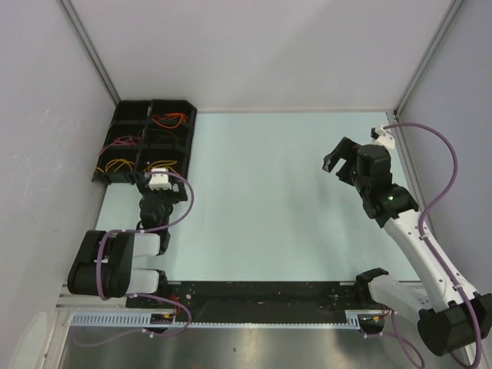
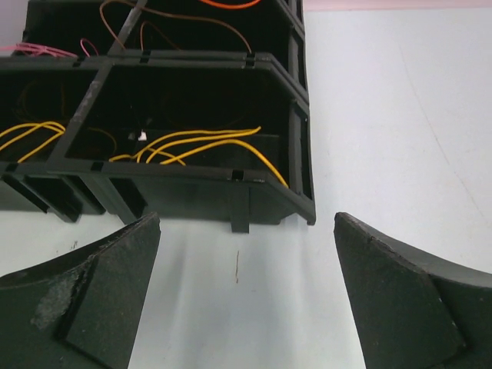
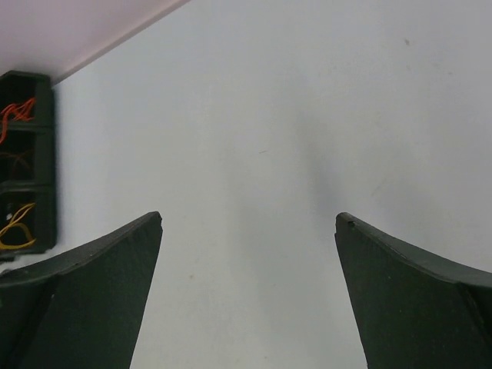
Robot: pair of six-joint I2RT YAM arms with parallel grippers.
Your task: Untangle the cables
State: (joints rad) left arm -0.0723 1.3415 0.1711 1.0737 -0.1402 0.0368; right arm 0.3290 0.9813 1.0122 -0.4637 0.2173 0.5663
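Observation:
The cables lie in a black divided bin (image 1: 150,142) at the back left of the table: orange-red ones (image 1: 169,120), pink ones (image 1: 123,142) and yellow ones (image 1: 115,165). In the left wrist view the yellow cables (image 2: 200,142) loop in the near compartment of the bin (image 2: 254,196), with a brown-orange cable (image 2: 177,23) and a pink one (image 2: 38,51) behind. My left gripper (image 2: 247,219) is open and empty, just in front of the bin, also seen from above (image 1: 157,171). My right gripper (image 1: 338,159) is open and empty over the bare table at the right (image 3: 249,217).
A thin brown scrap (image 2: 237,265) lies on the table between my left fingers. The bin shows at the left edge of the right wrist view (image 3: 27,161). White walls enclose the table on three sides. A black rail (image 1: 254,296) runs along the near edge.

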